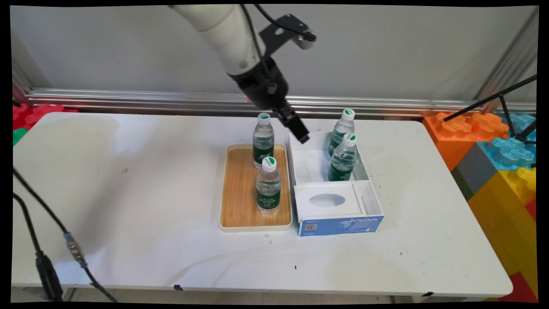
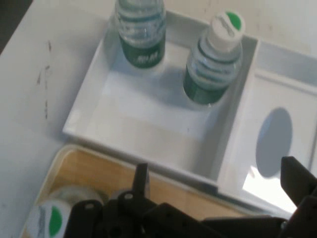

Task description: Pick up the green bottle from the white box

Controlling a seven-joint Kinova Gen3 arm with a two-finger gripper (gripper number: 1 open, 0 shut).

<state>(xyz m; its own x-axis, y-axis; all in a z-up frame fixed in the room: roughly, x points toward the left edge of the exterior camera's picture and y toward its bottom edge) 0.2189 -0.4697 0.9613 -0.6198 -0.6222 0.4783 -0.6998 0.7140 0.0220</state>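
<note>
My gripper hangs open and empty above the left wall of the white box, between the tray and the box. The wooden tray holds two green-labelled water bottles, one at the back and one at the front. Two more bottles stand in the box's back compartment. In the hand view my gripper has its fingers wide apart over the box wall, with both boxed bottles beyond. The cap of a tray bottle shows at the lower left.
The box's front part has a white insert with an oval hole. Coloured foam blocks stack off the table's right edge, with a black tripod leg above them. Black cables hang at the near left. A metal rail runs behind the table.
</note>
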